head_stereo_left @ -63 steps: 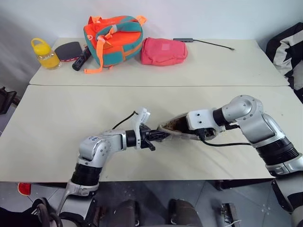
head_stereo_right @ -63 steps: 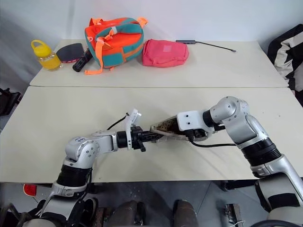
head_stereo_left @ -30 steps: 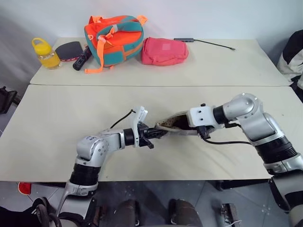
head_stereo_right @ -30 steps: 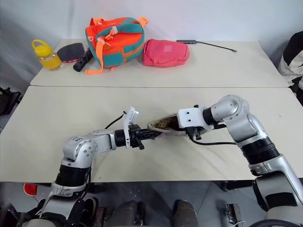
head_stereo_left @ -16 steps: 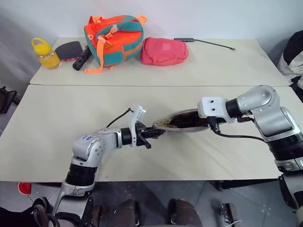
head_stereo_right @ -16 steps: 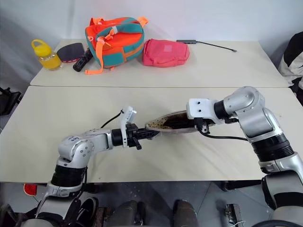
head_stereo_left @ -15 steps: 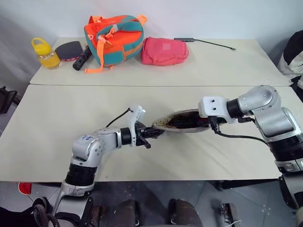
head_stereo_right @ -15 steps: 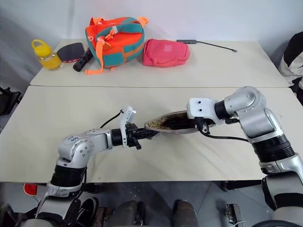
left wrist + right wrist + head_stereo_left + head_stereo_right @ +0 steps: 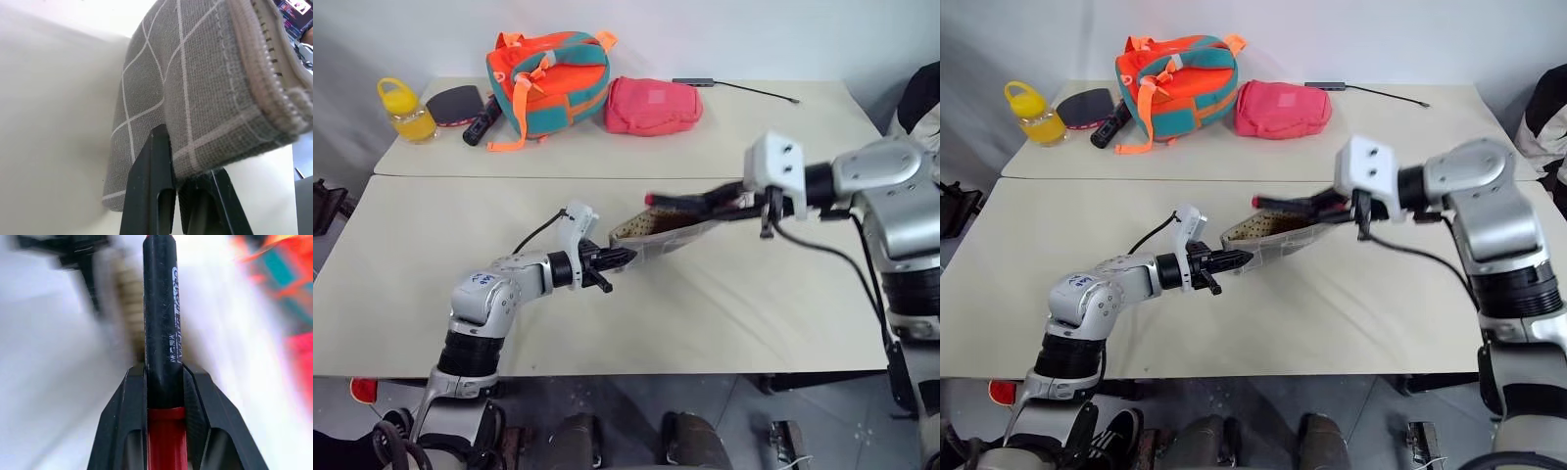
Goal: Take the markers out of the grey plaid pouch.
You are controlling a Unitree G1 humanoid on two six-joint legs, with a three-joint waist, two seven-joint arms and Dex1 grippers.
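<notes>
Left gripper (image 9: 619,257) pinches the grey plaid pouch (image 9: 656,233) end, lifted over the bench (image 9: 411,264). Right gripper (image 9: 164,382) clamps a black-and-red marker (image 9: 161,323) at the pouch mouth. Best drawn straight out while the pouch is held steady.

The left gripper (image 9: 1232,260) is clamped on the near end of the grey plaid pouch (image 9: 1268,238), holding it off the front table (image 9: 1351,304) with its open mouth facing up. Above that mouth, the right gripper (image 9: 1317,207) pinches a dark marker (image 9: 1283,203) with a red end, lying roughly level. Orange-teal backpack (image 9: 1175,83) and pink pouch (image 9: 1281,108) sit on the back table.
</notes>
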